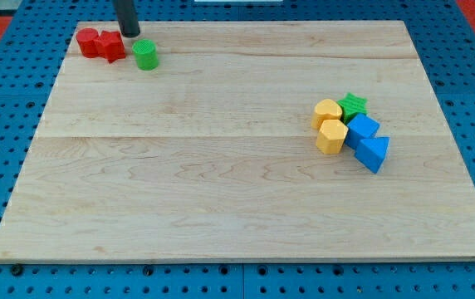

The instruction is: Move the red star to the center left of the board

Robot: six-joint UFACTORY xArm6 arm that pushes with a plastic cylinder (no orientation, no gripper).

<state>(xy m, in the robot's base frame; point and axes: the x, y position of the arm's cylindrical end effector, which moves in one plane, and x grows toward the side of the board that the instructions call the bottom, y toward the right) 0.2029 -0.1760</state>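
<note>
The red star (111, 46) lies at the board's top left corner, touching a second red block (87, 41) on its left. My tip (129, 34) is just above and right of the red star, close to its upper right edge. A green cylinder (145, 55) stands just right of the star, below and right of my tip.
A cluster sits at the view's right: a green star (354, 105), two yellow blocks (327, 112) (332, 136), a blue cube (362, 129) and a blue triangular block (374, 153). The wooden board (221, 166) lies on a blue pegboard.
</note>
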